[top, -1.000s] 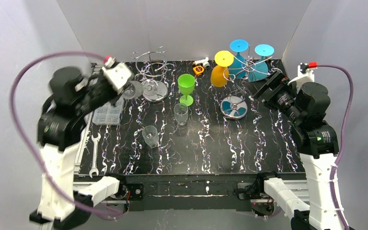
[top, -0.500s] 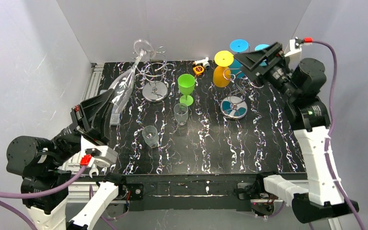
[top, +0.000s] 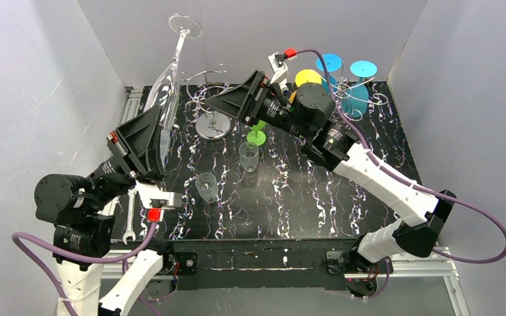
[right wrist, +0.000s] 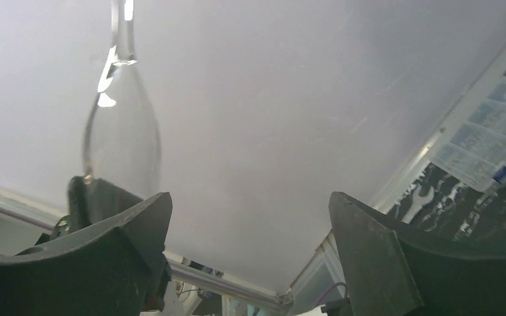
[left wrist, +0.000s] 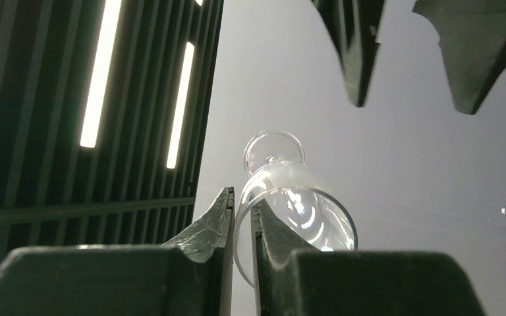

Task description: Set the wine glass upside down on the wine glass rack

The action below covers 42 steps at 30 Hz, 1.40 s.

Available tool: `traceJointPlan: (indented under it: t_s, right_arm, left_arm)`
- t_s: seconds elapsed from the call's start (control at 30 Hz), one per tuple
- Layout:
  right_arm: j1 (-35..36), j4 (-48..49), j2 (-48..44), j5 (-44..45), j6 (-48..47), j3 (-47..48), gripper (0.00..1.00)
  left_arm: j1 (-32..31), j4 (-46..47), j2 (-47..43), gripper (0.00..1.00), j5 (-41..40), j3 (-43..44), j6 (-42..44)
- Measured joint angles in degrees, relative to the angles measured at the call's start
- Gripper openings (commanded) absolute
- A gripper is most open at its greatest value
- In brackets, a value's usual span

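- Your table (top: 270, 210) has a black top veined with white marbling, and a metal rail (top: 126, 108) runs along its left edge.
- You are boxed in on three sides by pale grey panels: a back wall (top: 250, 33), a left wall (top: 33, 79) and a right wall (top: 474, 79), each meeting the table's edge.
- Look up through the left wrist view and you see dark slats (left wrist: 39, 131) overhead, with two long light strips (left wrist: 99, 72) glowing between them.
- Below the table's near edge you can make out grey floor (top: 270, 303).
- Your light falls soft and even on the walls.
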Motion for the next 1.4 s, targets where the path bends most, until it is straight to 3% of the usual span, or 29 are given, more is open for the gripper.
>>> traceJointPlan:
  t_s: [0.3,0.67,0.77,0.97,1.07,1.1,1.13,1.2,1.23,1.27,1.4]
  right_arm:
    - [8.17,24.68,1.99,2.78,1.73,-5.01,1.0]
    - [12.26,36.11,11.61,3.63,4.87,-2.05,1.0]
    - [13.57,37.77,12.46,3.82,5.97,-2.05,0.87]
    - [14.38,40.06,12.55,5.11,8.09,-3.08,0.35]
    - [14.4,40.3,12.55,5.42,9.09,-3.69,0.32]
    - [14.4,40.28,12.55,5.53,9.14,-3.74,0.3]
    - [14.4,40.28,12.55,5.51,9.16,-3.76,0.29]
    - [14.43,40.15,12.55,5.7,9.09,-3.87,0.28]
    - [14.4,39.69,12.52,5.79,8.74,-3.87,0.28]
    - [14.29,38.84,12.44,6.01,7.91,-3.87,0.23]
    - [12.11,28.3,9.77,7.26,0.85,-4.02,0.17]
  left_arm:
    - [0.0,0.76,-3.61,0.0,-0.46,-4.2,3.19]
    - [0.0,0.26,-11.45,0.0,1.88,-12.76,7.87]
    - [0.0,-0.74,-12.35,0.0,1.99,-13.55,8.81]
    - [-0.09,-0.79,-14.32,0.0,2.91,-14.62,10.27]
    - [-0.09,-1.36,-14.56,0.0,2.82,-14.64,10.23]
    - [-0.09,-1.42,-14.53,0.04,2.69,-14.64,10.21]
    - [-0.09,-1.51,-14.53,0.22,2.56,-14.64,10.23]
    - [-0.09,-2.01,-14.56,0.73,2.36,-14.64,10.29]
    - [-0.09,-2.54,-14.62,0.89,1.9,-14.62,10.64]
    - [-0.09,-3.19,-14.64,0.96,1.62,-14.62,10.91]
    - [-0.09,-9.01,-13.27,0.98,-2.21,-9.29,1.77]
